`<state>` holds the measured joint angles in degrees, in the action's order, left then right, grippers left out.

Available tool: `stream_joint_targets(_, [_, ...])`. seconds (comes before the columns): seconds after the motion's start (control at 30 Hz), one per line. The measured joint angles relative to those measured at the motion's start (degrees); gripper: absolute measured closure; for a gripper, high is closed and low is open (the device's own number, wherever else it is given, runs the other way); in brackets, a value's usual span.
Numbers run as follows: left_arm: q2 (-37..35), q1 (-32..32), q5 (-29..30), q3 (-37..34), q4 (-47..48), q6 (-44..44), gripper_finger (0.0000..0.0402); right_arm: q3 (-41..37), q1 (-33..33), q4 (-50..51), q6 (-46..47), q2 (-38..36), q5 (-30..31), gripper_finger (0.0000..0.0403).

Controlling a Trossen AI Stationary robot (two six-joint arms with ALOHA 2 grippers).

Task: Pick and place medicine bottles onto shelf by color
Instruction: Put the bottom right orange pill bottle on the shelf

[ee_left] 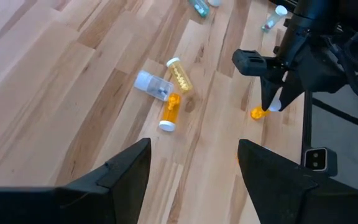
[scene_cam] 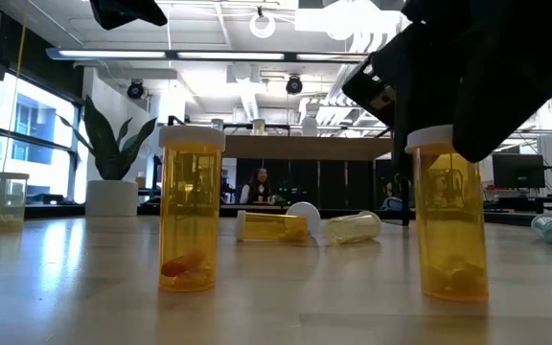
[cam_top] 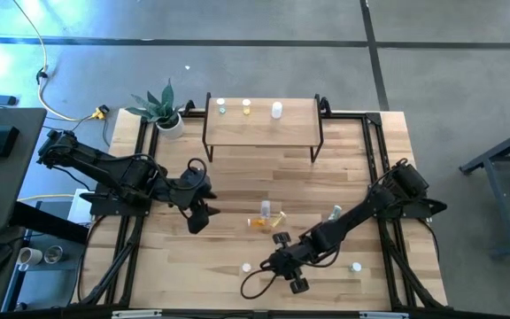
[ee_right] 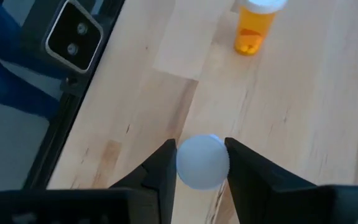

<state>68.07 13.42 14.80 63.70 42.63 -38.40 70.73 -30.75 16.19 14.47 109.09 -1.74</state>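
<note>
Caught mid-pick at the high view's lower centre: right gripper (ee_right: pixel 202 163) pinched on the pale cap of an upright orange bottle (scene_cam: pixel 451 230). Next, probably, lifted and carried to the shelf (cam_top: pixel 264 130) at upper centre. Parked centre-left, left gripper (cam_top: pixel 200 213), jaws spread.

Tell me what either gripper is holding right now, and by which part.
The right gripper grips an upright orange bottle by its pale cap. The left gripper is open and empty.

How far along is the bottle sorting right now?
Done: three bottles stand on the shelf. In hand: the right pincer straddles an upright orange bottle's cap near the table's front edge. Left: several bottles on the table; the left pincer waits open.
</note>
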Motion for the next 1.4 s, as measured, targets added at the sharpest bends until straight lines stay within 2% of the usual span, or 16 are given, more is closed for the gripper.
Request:
stream_joint_targets(0.17, [0.00, -0.01, 0.86, 0.00, 0.02, 0.74, 0.0172, 0.00, 0.92, 0.63, 6.88, -0.95, 0.41, 0.0295])
stream_joint_targets(0.3, [-0.02, 0.00, 1.06, 0.00, 0.07, 3.15, 0.0172, 0.01, 1.60, 0.80, 12.31, -2.61, 3.90, 0.0295])
stream_joint_targets(0.47, [-0.02, -0.01, 1.29, 0.00, 0.22, 7.24, 0.0172, 0.01, 2.87, 1.38, 18.70, -5.78, 10.93, 0.0295])
stream_joint_targets(0.7, [-0.02, -0.01, 3.74, 0.00, 0.24, 12.78, 0.0172, 0.01, 6.33, 4.00, 24.09, -9.97, 23.91, 0.0295])
stream_joint_targets(0.93, [-0.02, -0.01, 7.60, 0.00, 0.20, 16.10, 0.0172, 0.01, 11.64, 4.14, 25.80, -14.06, 32.20, 0.0295])
stream_joint_targets(1.2, [-0.04, -0.01, 9.25, 0.00, 0.15, 17.62, 0.0172, 0.01, 18.75, 6.84, 25.49, -20.05, 40.49, 0.0295])
stream_joint_targets(1.4, [-0.04, -0.01, 13.90, 0.00, 0.15, 17.64, 0.0172, 0.01, 25.62, 10.40, 21.11, -25.44, 42.16, 0.0295])
